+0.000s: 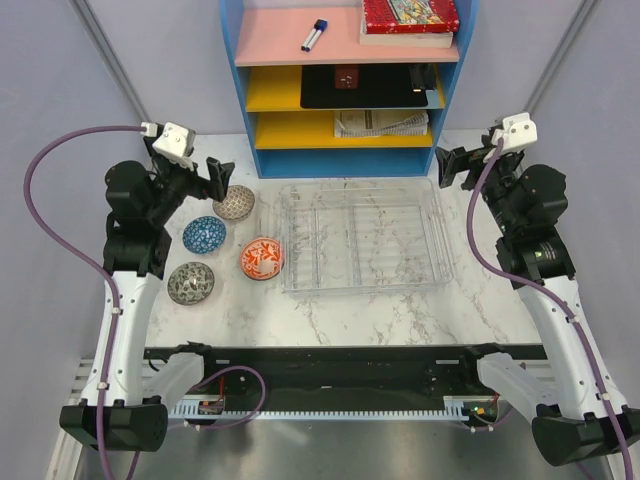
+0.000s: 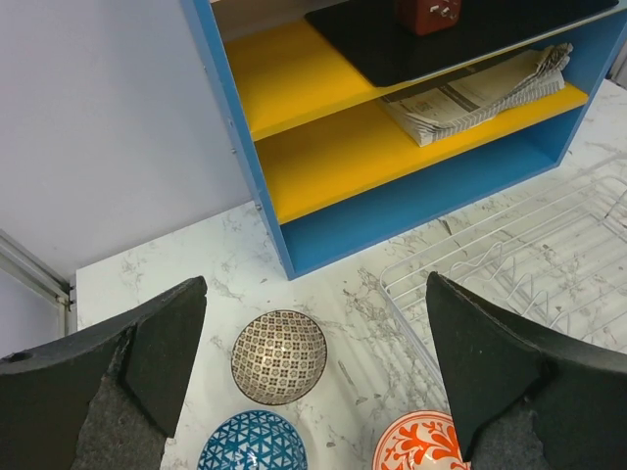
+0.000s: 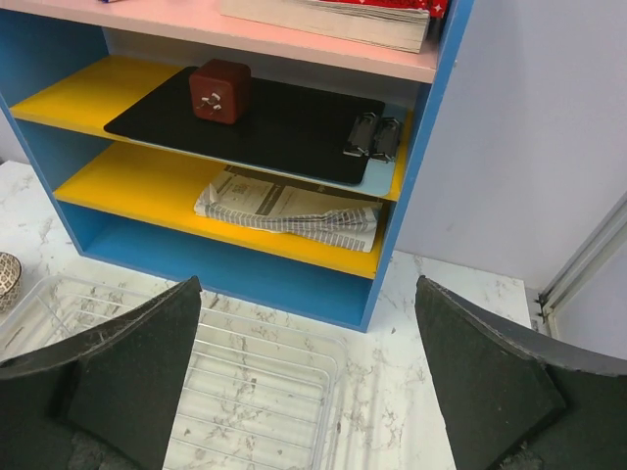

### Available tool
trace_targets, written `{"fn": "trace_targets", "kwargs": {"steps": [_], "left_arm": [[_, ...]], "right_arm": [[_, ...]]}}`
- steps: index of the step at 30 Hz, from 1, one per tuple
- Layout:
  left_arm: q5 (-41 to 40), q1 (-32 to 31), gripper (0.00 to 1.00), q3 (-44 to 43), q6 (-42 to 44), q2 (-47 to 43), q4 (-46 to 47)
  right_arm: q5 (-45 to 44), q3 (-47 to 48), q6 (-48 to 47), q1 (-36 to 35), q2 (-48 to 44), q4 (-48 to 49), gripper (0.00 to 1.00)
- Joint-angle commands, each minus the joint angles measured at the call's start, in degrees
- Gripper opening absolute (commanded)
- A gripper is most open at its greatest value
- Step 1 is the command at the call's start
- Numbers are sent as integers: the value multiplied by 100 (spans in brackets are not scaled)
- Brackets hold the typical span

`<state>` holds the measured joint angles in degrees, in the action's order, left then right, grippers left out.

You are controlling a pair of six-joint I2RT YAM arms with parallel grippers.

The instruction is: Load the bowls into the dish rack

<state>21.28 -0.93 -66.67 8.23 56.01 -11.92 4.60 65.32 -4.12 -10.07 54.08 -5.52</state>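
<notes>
Several bowls stand on the marble table left of the clear dish rack (image 1: 362, 236): a beige patterned bowl (image 1: 233, 203), a blue bowl (image 1: 204, 235), an orange-red and white bowl (image 1: 262, 258) and a grey-green bowl (image 1: 190, 282). The rack holds nothing. My left gripper (image 1: 216, 178) is open and empty, hovering above the beige bowl (image 2: 279, 356); the blue bowl (image 2: 253, 443) and orange bowl (image 2: 421, 446) show below it. My right gripper (image 1: 452, 166) is open and empty above the rack's far right corner (image 3: 294, 392).
A blue shelf unit (image 1: 347, 85) with pink and yellow shelves stands behind the rack, holding a marker, books, a black mat and a newspaper (image 3: 289, 211). Grey walls close in both sides.
</notes>
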Motion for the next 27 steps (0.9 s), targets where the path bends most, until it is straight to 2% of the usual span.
{"fn": "trace_targets", "kwargs": {"steps": [1,5,7,11,16,18,27], "left_arm": [[131,75,100,-39,-287,6,23],[157,84,100,23,-252,33,85],[-104,84,100,49,-234,59,120],[-668,84,100,24,54,348,155],[-1116,84,98,-144,670,1086,-336],[-1266,328,98,-13,733,1472,-328],[-643,1173,98,111,645,2739,-161]], "right_arm": [[-196,104,307,-39,-30,253,98],[145,-1,-491,-39,-39,123,98],[313,-19,-782,-39,32,60,98],[471,-28,-836,-31,84,-37,98],[542,34,-818,-48,173,-134,98],[708,-19,-889,-48,129,-134,98],[841,-90,-1038,-197,129,-204,98]]}}
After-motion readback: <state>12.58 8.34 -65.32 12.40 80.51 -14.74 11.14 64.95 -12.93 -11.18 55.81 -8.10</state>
